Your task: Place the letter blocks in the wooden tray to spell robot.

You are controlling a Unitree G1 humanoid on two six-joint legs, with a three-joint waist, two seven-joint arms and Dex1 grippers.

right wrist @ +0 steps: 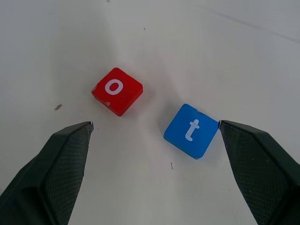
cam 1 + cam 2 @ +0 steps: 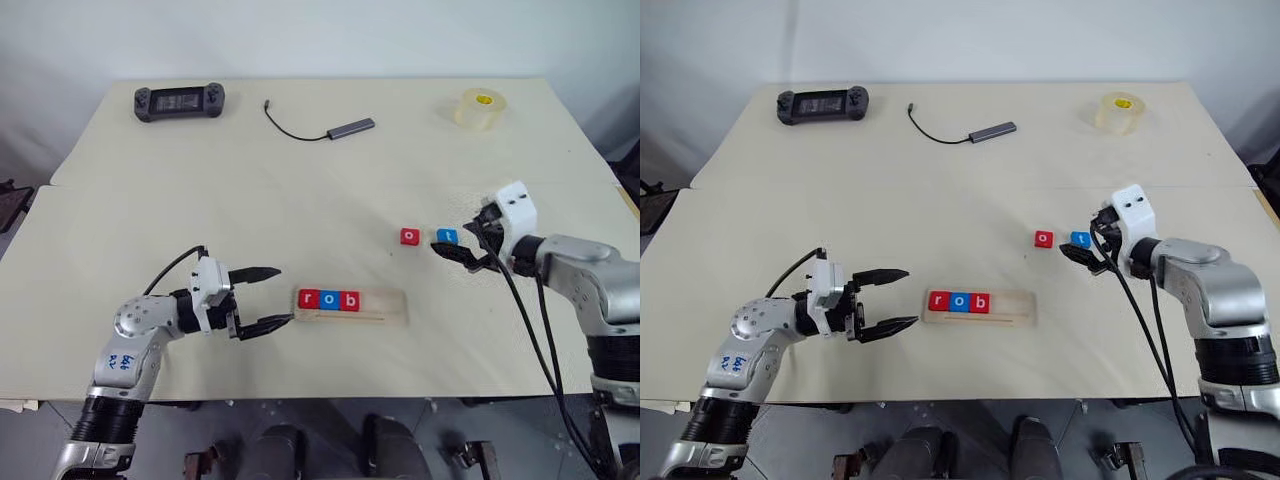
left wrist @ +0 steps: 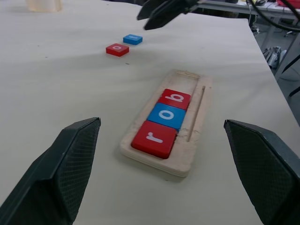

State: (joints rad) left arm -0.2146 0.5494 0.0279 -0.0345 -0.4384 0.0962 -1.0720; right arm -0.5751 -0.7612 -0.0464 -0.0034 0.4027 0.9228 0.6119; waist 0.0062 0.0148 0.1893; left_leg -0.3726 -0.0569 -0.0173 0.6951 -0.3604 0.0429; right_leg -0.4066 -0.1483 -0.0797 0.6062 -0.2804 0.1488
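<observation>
The wooden tray (image 2: 385, 310) lies near the table's front, holding three letter blocks: red r (image 2: 309, 298), blue o (image 2: 329, 299), red b (image 2: 349, 300). Its right half is bare. A loose red o block (image 2: 409, 236) and a blue t block (image 2: 446, 236) lie on the table behind the tray to the right. My left gripper (image 2: 268, 296) is open, just left of the tray's end. My right gripper (image 2: 458, 247) is open, hovering right beside the blue t (image 1: 191, 130), with the red o (image 1: 116, 91) further off; both blocks lie between and ahead of its fingers (image 1: 51, 173).
At the table's back stand a black handheld controller (image 2: 180, 101), a grey USB hub with a black cable (image 2: 350, 127) and a roll of clear tape (image 2: 478, 108). A seam between table halves runs across the middle.
</observation>
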